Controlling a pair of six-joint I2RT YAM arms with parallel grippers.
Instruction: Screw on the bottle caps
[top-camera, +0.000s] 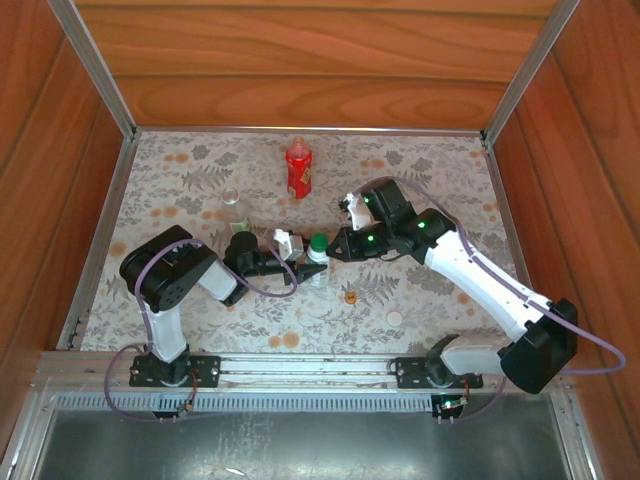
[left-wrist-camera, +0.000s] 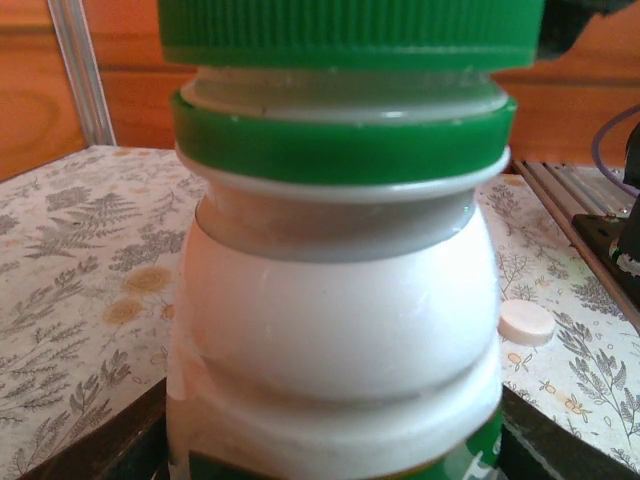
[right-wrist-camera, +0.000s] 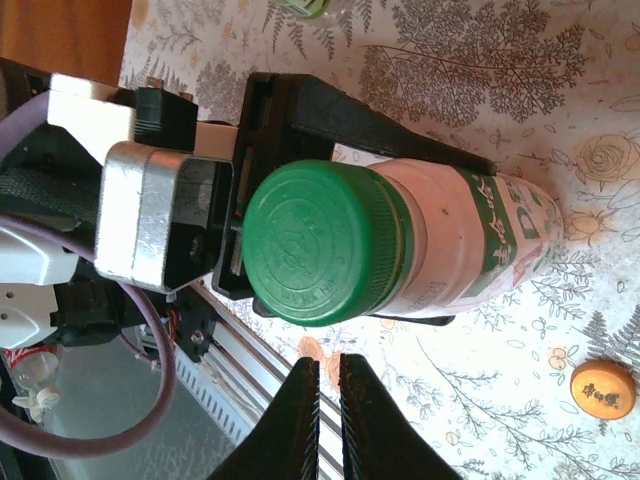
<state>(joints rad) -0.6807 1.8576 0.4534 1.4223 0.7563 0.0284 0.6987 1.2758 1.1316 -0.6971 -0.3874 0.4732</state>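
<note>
The white bottle (top-camera: 316, 270) with a dark-green label stands upright mid-table, and my left gripper (top-camera: 306, 268) is part open around its body. The green cap (top-camera: 317, 243) sits on its neck. Up close in the left wrist view, that green cap (left-wrist-camera: 350, 30) sits above the bottle's green collar ring, and the white bottle (left-wrist-camera: 340, 330) sits between my left gripper (left-wrist-camera: 335, 455) jaws. My right gripper (right-wrist-camera: 328, 375) hovers just beside the green cap (right-wrist-camera: 325, 245), shut and holding nothing. The red bottle (top-camera: 298, 168) stands at the back, the clear bottle (top-camera: 232, 208) at the left.
An orange-red cap (top-camera: 350, 296) and a white cap (top-camera: 395, 318) lie loose on the patterned table in front of the white bottle. The same orange-red cap (right-wrist-camera: 602, 389) and white cap (left-wrist-camera: 526, 322) appear in the wrist views. Wooden walls enclose the table on three sides.
</note>
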